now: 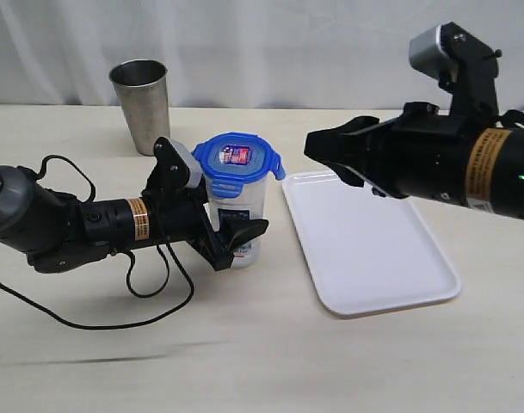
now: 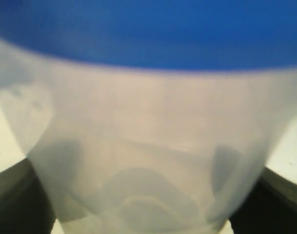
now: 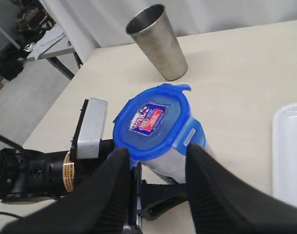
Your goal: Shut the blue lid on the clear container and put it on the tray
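Two grippers, left gripper [image 1: 240, 231] clamped around clear container [image 1: 244, 200], blue lid [image 1: 237, 157] on top, right gripper [image 3: 158, 151] spread, empty, apart from lid

I'm looking at a pale worktop [image 1: 270, 361]. Far left on it a steel cup [image 1: 143, 103] stands upright. Nearer, about the middle, the container [image 1: 244, 205] stands upright, its base seemingly down on the surface. Just to its right, not touching it, the white tray [image 1: 373, 241] lies flat. A black cable [image 1: 89, 323] loops across the near left.
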Controlling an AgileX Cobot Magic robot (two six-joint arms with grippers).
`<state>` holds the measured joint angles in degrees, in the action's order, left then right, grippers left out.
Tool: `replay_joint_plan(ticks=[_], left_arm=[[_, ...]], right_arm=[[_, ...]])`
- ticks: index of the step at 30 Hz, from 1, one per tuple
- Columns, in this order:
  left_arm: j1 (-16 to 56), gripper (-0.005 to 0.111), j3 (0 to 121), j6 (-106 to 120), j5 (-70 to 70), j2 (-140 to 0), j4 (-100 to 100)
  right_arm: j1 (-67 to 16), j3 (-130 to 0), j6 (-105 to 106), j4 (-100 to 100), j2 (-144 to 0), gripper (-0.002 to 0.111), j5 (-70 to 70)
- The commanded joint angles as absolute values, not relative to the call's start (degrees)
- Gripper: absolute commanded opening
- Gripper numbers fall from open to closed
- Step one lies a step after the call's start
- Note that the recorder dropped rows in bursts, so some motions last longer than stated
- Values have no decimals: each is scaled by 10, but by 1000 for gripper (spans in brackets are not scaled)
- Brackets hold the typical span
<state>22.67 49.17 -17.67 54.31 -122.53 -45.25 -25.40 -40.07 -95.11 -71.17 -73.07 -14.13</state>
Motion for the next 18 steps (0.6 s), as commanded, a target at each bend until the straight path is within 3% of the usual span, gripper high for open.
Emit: replay_joint_plan(ticks=[1,6,10,18], left_arm=[[224,0,494,-168,511,-1225,-438],[224,0,494,-168,503,-1225,-439],[224,0,494,-168,496,-1225,-439],[224,0,494,-167,496,-1225,-439]], right_arm=[[-253,-456,-1019,-742,-788,37,-147],[-218,-547,-1209,-953,-866,37,-280],[-173,-575,-1209,-936,-915,37,-362],[-147,-563,-1207,-999,-922,37,-181]])
